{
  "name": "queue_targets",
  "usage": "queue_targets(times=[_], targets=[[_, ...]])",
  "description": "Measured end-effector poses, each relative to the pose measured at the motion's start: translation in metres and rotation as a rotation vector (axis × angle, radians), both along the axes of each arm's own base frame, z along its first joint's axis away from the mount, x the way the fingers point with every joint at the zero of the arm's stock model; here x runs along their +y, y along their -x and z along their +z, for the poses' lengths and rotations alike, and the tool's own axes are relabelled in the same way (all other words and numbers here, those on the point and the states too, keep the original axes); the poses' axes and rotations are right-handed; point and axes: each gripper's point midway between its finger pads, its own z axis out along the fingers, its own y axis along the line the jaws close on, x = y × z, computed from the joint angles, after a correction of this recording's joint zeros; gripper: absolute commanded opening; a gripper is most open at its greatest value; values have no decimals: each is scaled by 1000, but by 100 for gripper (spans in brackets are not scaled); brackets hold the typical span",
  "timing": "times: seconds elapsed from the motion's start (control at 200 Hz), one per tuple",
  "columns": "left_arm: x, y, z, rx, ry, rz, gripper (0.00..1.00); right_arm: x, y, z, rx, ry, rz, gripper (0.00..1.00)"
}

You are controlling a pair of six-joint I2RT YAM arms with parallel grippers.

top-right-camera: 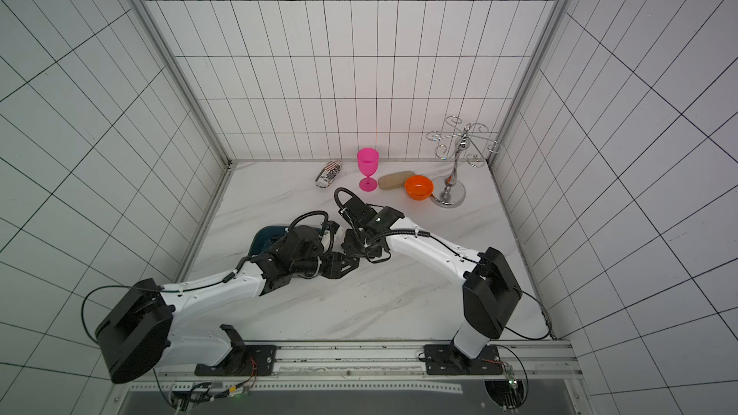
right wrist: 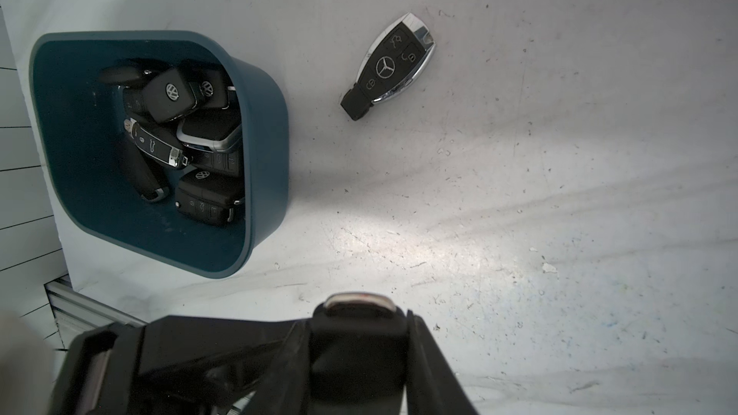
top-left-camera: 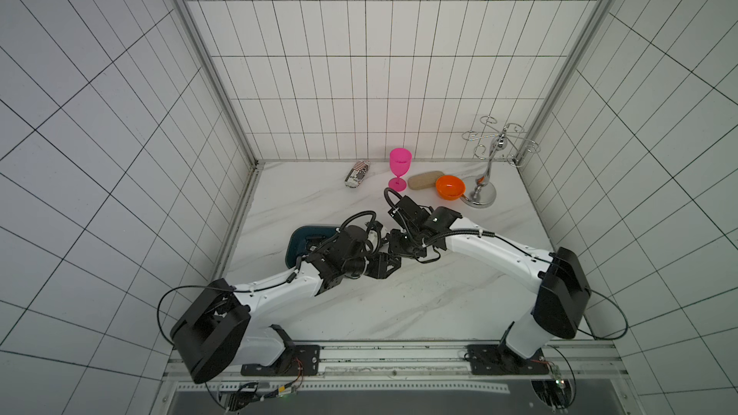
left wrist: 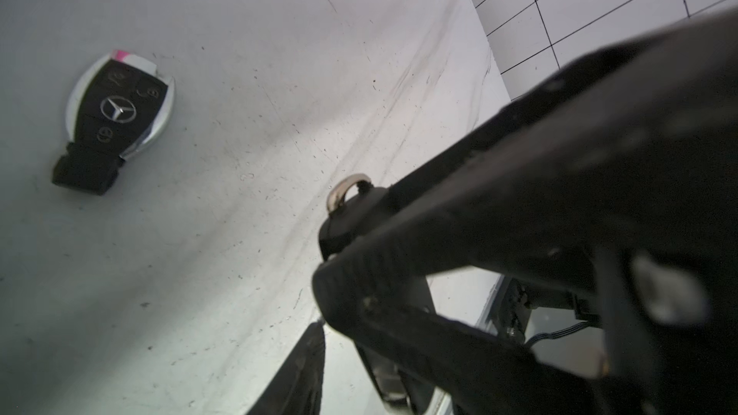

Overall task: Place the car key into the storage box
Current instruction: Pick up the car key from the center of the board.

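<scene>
My right gripper is shut on a black car key with a chrome end. In the left wrist view that key's ring sticks out past the right gripper's fingers. The key's lower end hangs beside one finger of my left gripper. A strip of table shows between that finger and the key, and the other finger is hidden. A second car key with a star logo lies flat on the table. The teal storage box beside it holds several keys, and the arms partly cover it in both top views.
Along the back wall stand a pink goblet, a tan oblong pad, an orange bowl, a chrome hook stand and a patterned packet. Both arms meet over the table's middle, close to the box.
</scene>
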Motion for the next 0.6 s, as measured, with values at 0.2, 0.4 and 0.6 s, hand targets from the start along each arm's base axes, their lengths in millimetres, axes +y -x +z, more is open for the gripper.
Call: queue_targets(times=[0.2, 0.4, 0.6], targets=[[1, 3, -3, 45, -8, 19, 6, 1, 0, 1, -7, 0, 3, 6], [4, 4, -3, 50, -17, 25, 0, 6, 3, 0, 2, -9, 20, 12], [8, 6, -5, 39, -44, 25, 0, 11, 3, -4, 10, -10, 48, 58]])
